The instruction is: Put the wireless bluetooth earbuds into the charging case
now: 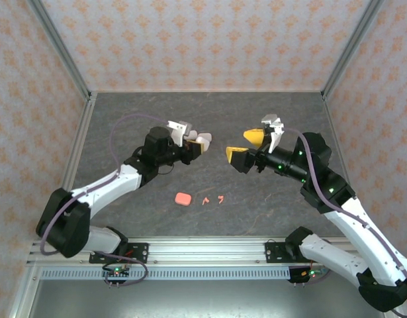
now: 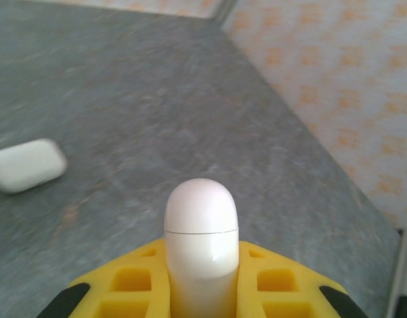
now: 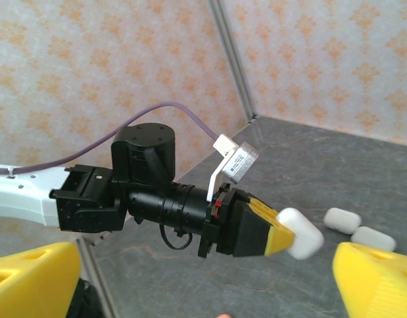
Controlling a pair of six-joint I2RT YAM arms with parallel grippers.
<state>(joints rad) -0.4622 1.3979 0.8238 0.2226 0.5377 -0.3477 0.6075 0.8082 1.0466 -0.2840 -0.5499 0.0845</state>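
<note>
Firmly gripping white rounded plastic charging case (image 2: 201,225) in left gripper (image 1: 198,147), with right gripper (image 1: 245,147) spread wide, empty; coral-pink hooked earbuds (image 1: 205,199) on table (image 1: 190,112).

case (image 2: 201,228): white | earbuds (image 1: 205,199): coral-pink | table (image 1: 256,119): mottled grey | walls (image 1: 190,40): orange motif

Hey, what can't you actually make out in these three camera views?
- Top view: the two pink earbuds are too small to show their orientation.
- Left wrist: the loose white case is blurred.
- Left wrist: yellow fingers hide the held case's lower end.
</note>
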